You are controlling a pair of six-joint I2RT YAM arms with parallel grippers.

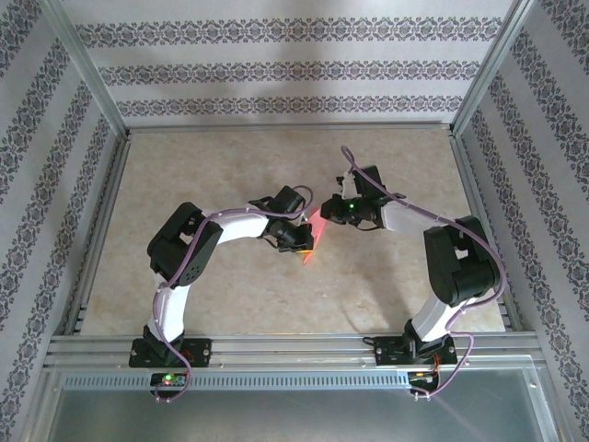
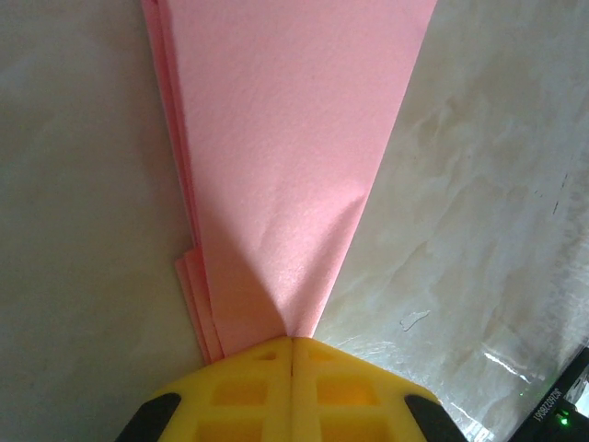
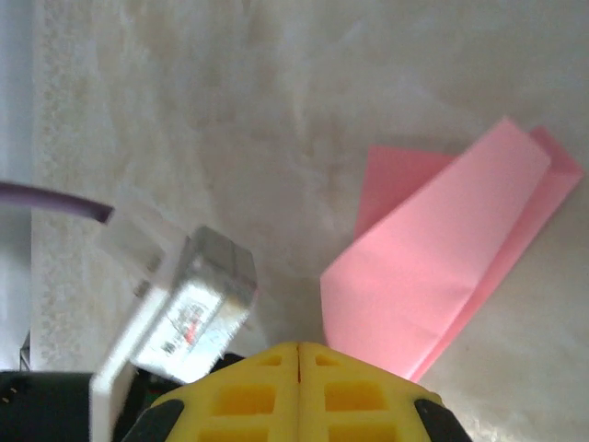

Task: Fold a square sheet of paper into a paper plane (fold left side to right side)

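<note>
**Item:** paper plane (image 2: 285,138), salmon-pink, folded to a long narrow wedge. Several layers are seen stepped along its left edge in the left wrist view.

**Location:** flat on the bench (image 1: 184,184), near its middle, between the 2 grippers.

**Condition:** the top flap is slightly bowed near the narrow end, with a soft ridge running toward the tip. The creases are judged not fully flattened.

**Left gripper** (image 2: 293,343): closed, fingers together, set at the narrow tip of the plane. Whether the tip is pinched between the fingers or merely pressed under them cannot be told.

**Right gripper** (image 3: 300,348): closed, nothing held. The plane's nearest corner is seen just beside it, to the right in the right wrist view, apparently not touching. The wide end, with 2 offset layers, is seen beyond.

**Step in hand, as judged:** the lengthwise fold is to be pressed into a sharp crease.

**Handling notes:**
- The narrow tip is best pinned by the left gripper while the closed right gripper is drawn along the fold line, from the pinned end outward, so that the layers are not pushed out of register.
- Light, even downward pressure is advised.
- The thin paper is expected to slide on the glossy bench, and to buckle if pushed toward the pinned tip.
- Edges should be checked for alignment before the crease is set.
</note>
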